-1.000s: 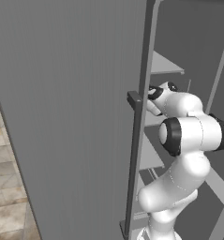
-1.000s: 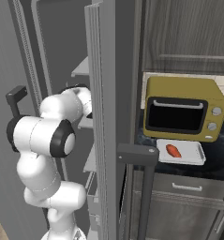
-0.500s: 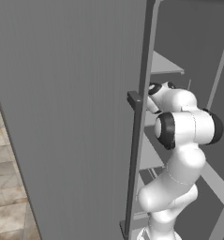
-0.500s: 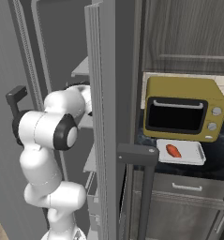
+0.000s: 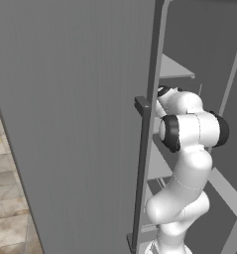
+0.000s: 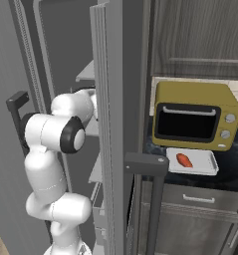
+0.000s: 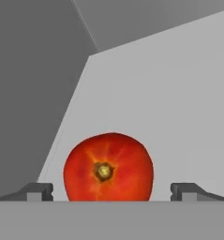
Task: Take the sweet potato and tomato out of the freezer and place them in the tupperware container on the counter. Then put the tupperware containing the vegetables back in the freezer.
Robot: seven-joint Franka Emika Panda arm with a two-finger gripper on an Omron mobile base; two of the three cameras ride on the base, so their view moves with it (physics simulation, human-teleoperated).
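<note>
Now the arm's elbow has swung further into the freezer (image 5: pixel 90 124) than a second ago. The gripper (image 7: pixel 111 190) hangs spread wide, one finger either side of the tomato (image 7: pixel 108 167) on a pale shelf. Sweet potato (image 6: pixel 183 160) lies in the tupperware (image 6: pixel 206 164) on the counter (image 6: pixel 230 167), before the microwave (image 6: pixel 196 116).

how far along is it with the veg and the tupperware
Done: the sweet potato already lies in the tupperware container on the counter. In hand: the arm reaches into the open freezer, and the open gripper has its fingertips either side of the tomato on a shelf, not yet closed on it. Left: grasp the tomato, carry it to the container, then put the container in the freezer.
</note>
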